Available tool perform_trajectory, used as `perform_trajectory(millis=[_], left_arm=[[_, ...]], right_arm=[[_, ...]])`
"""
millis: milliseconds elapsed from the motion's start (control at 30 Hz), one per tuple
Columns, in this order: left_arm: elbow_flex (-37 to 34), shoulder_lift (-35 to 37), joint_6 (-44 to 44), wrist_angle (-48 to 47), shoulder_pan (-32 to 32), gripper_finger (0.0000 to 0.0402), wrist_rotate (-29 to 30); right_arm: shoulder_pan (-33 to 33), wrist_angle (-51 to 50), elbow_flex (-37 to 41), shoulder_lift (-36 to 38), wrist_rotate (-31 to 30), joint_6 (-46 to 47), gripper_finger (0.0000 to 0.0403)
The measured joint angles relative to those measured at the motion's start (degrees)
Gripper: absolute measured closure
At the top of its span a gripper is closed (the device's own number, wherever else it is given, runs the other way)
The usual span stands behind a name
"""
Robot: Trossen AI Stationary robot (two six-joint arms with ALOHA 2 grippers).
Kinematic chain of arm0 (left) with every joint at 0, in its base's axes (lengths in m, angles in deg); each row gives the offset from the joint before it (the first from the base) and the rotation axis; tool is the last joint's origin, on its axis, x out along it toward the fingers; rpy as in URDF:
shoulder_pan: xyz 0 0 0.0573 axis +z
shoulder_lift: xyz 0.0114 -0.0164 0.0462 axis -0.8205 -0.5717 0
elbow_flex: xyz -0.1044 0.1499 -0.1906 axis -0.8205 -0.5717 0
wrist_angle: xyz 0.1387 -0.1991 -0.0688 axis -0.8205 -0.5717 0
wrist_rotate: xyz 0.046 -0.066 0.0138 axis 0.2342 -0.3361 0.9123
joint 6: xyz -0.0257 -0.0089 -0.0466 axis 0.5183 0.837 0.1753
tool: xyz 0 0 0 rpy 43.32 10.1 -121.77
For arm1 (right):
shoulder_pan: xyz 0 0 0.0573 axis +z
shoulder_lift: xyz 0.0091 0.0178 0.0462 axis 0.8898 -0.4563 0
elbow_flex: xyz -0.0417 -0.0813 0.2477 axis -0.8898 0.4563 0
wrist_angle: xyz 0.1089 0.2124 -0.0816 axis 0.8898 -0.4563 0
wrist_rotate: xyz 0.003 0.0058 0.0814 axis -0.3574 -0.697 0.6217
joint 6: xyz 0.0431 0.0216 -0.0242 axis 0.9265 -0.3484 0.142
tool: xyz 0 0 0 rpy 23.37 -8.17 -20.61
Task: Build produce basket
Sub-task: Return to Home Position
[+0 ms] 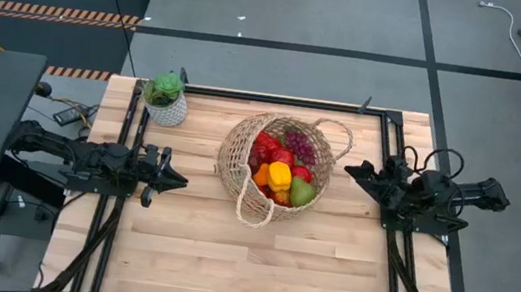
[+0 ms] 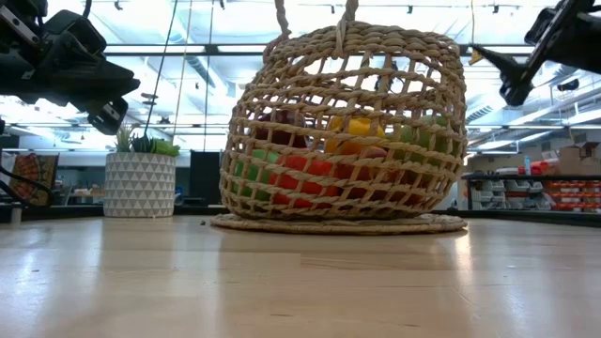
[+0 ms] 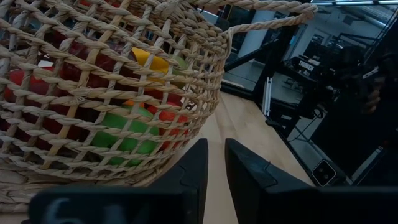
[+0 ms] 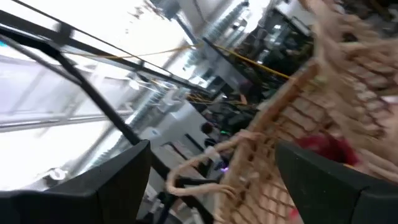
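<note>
High view places the basket (image 1: 231, 152) at the middle of the table (image 1: 225, 262), with the produce (image 1: 280, 174) heaped inside it. The step in hand is judged to be retiring both arms. Each should draw straight back, clear of the loop handles, so the wicker is neither snagged nor tipped. Left gripper (image 1: 175, 179), near the basket, has its fingers nearly together and empty. Right gripper (image 1: 350, 168), on the opposite side, stands wide apart and holds nothing.

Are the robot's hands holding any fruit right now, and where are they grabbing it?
No, nothing is held. The left gripper and right gripper are both empty, each off to one side of the basket. The produce sits inside it.
</note>
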Motion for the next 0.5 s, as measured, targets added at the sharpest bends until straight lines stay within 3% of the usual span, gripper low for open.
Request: perform_trajectory(millis=[200, 367, 500], left_arm=[[-0.02, 0.00, 0.00, -0.01, 0.00, 0.0343, 0.00], [-0.02, 0.00, 0.02, 0.00, 0.00, 0.0339, 0.00], [-0.02, 0.00, 0.00, 0.00, 0.00, 0.0341, -0.02]], right_arm=[[0.00, -3.00, 0.00, -0.10, -8.27, -1.52, 0.0056], [0.00, -3.49, 0.00, -0.12, -8.48, -17.41, 0.0056], [0.00, -3.52, 0.00, -0.12, -8.48, -22.38, 0.0056]])
